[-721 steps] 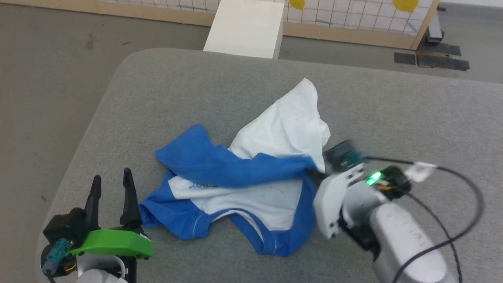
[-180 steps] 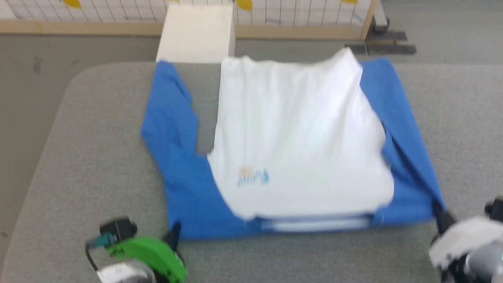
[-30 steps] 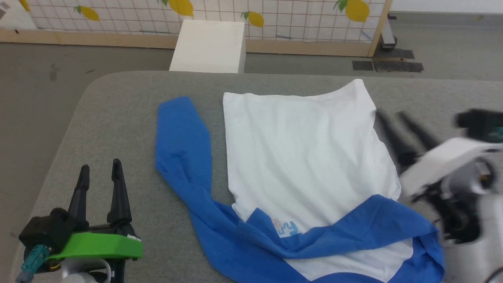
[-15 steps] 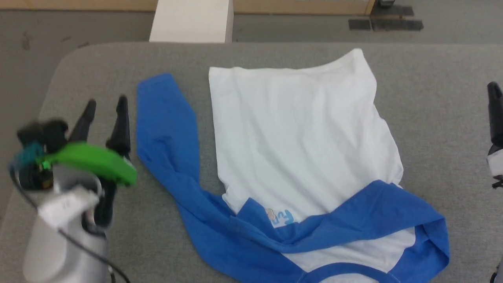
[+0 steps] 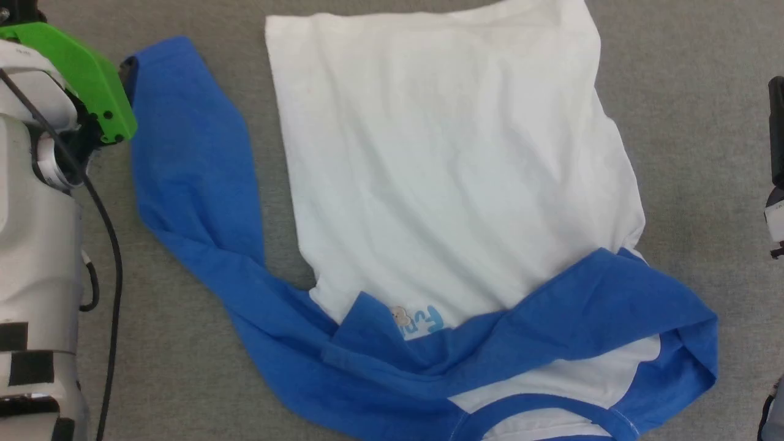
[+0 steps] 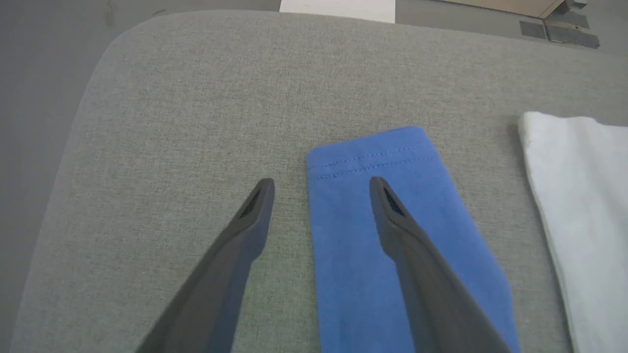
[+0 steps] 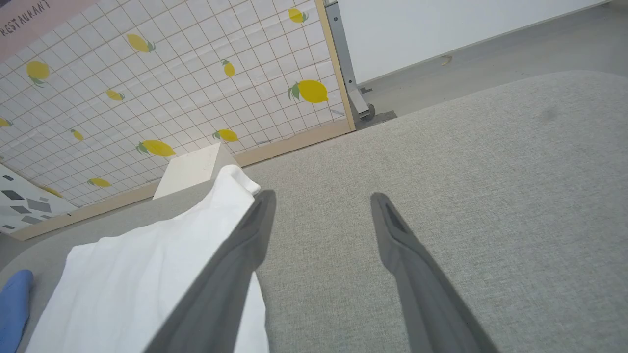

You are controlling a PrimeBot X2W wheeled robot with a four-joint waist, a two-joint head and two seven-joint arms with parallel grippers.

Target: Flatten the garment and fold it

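The garment [image 5: 453, 159] lies on the grey padded table [image 5: 692, 73], white body spread flat. Its left blue sleeve [image 5: 190, 165] runs up the left side. The other blue sleeve [image 5: 551, 318] is folded across the chest just below the small blue logo [image 5: 422, 320]. My left gripper [image 6: 321, 180] is open and hangs just above that left sleeve's cuff [image 6: 373, 152], one finger over the blue cloth and one over the bare table. My right gripper [image 7: 322, 194] is open and empty, beside the white hem [image 7: 162, 274]. One of its dark fingers [image 5: 776, 122] shows at the right edge.
My left arm with its green wrist cover [image 5: 73, 67] and black cable stands along the left side. The table's rounded far-left corner [image 6: 113, 54] is close to the cuff. Beyond the table stand a white box [image 7: 194, 169] and a lemon-patterned screen [image 7: 171, 88].
The head camera has tilted down and closer to the garment. My left arm has reached forward to the cuff of the left sleeve. The garment itself lies as before.
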